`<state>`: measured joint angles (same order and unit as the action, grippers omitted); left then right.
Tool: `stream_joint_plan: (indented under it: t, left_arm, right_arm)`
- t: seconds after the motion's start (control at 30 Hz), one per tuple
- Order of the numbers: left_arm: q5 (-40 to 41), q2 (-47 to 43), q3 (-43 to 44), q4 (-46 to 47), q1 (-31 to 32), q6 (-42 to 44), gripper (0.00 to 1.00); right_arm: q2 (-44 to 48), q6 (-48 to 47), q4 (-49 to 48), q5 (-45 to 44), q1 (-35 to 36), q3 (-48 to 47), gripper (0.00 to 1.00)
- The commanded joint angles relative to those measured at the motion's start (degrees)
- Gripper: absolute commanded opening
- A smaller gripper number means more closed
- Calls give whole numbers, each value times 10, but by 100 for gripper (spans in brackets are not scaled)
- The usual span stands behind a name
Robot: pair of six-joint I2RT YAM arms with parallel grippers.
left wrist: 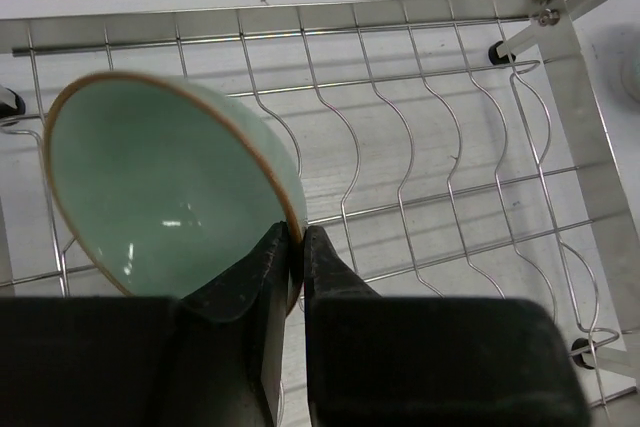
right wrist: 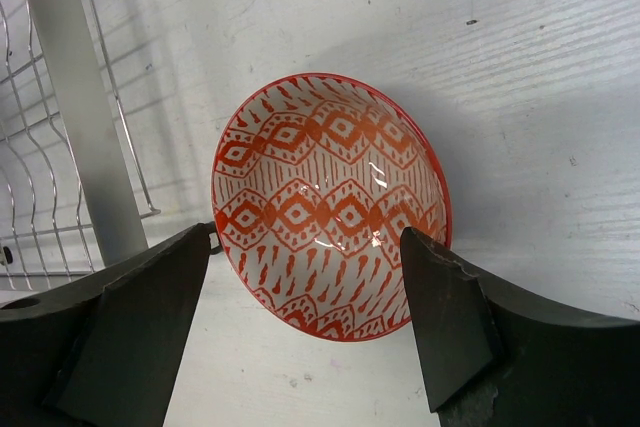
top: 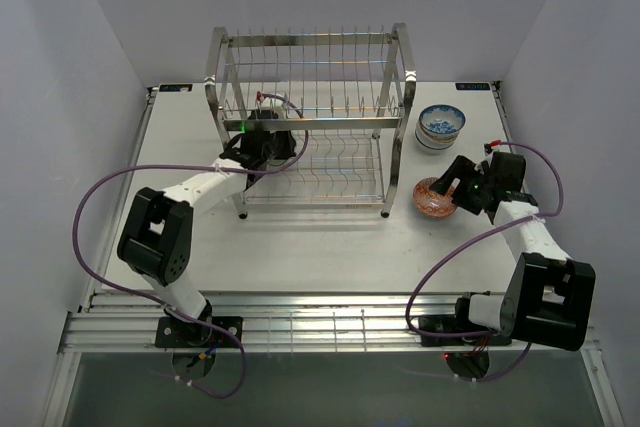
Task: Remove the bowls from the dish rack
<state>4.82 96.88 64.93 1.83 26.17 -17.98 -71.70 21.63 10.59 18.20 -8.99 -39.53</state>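
Note:
The steel wire dish rack [top: 310, 122] stands at the back middle of the table. My left gripper [top: 262, 144] reaches into its lower tier and is shut on the rim of a pale mint-green bowl [left wrist: 160, 187], held tilted above the wire dividers [left wrist: 420, 157]. My right gripper [top: 452, 179] is open over a red-and-white patterned bowl [right wrist: 330, 202] that sits on the table right of the rack [top: 435, 197]; its fingers [right wrist: 450, 317] straddle the bowl's near rim without touching it. A blue-and-white bowl [top: 441, 127] sits behind it.
The rack's front right post [right wrist: 75, 107] stands just left of the red bowl. White walls close in the table at the back and both sides. The arms' purple cables [top: 90, 217] loop beside each base.

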Motion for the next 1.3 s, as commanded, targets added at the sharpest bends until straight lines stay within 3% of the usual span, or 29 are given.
stream_joint_plan:
  t: [0.0, 0.13, 0.4, 0.93, 1.27]
  left_arm:
    - [-28, -45, -5, 34, 2, -13, 16]
    - [-45, -52, -12, 27, 2, -18, 15]
    - [-99, -71, -24, -2, 3, -7, 0]
    - [-170, -135, -60, -67, 6, 35, 0]
    - [-153, -98, -96, -60, 8, 85, 0]
  right_arm:
    - [17, -4, 5, 12, -3, -14, 82]
    - [17, -4, 5, 16, -4, -13, 82]
    - [21, -4, 5, 16, -4, -11, 82]
    - [30, -6, 4, 13, -4, 2, 82]
    - [30, -7, 3, 11, -4, 10, 82]
